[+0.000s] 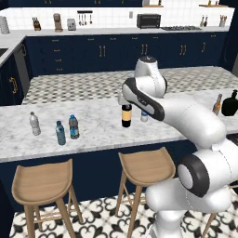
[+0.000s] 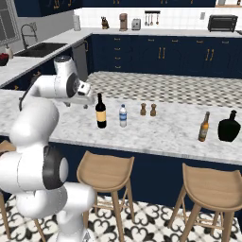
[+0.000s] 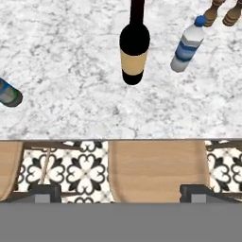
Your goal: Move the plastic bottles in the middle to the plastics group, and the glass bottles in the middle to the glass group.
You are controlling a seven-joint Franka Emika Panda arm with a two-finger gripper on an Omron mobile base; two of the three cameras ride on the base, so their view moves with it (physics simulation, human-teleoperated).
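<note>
- Your pincer [image 3: 118, 191] is spread wide and holds nothing; in the hand view its two dark tips rise at the bottom, over a wooden stool seat [image 3: 156, 168] and patterned floor, just off the front edge of the marble tabletop [image 3: 71, 61].
- The tall dark wine bottle [image 2: 100, 111] with the cream-tan label stands upright in the middle of the tabletop, near its front edge. In the hand view you see it from above, straight ahead of the pincer.
- Just beside it on its right stands the clear whitish water bottle [image 2: 123, 116] with a blue label, upright and not touching the wine bottle.
- Behind those two, further right, you have two small brown shakers [image 2: 147, 109] standing side by side.
- In the left base view, three small bottles stand toward the left end of the tabletop: the clear white-labelled bottle [image 1: 35, 123] farthest left, then the teal-blue bottle [image 1: 60, 133], and the dark grey-tinted bottle [image 1: 73, 127] with a blue label just beside the teal one.
- Toward the right end stand the slim amber bottle [image 2: 203, 126] and the squat black bottle [image 2: 229, 126], near each other and well apart from the middle pair.
- The arm's white elbow hangs over the tabletop left of the wine bottle in the right base view.
</note>
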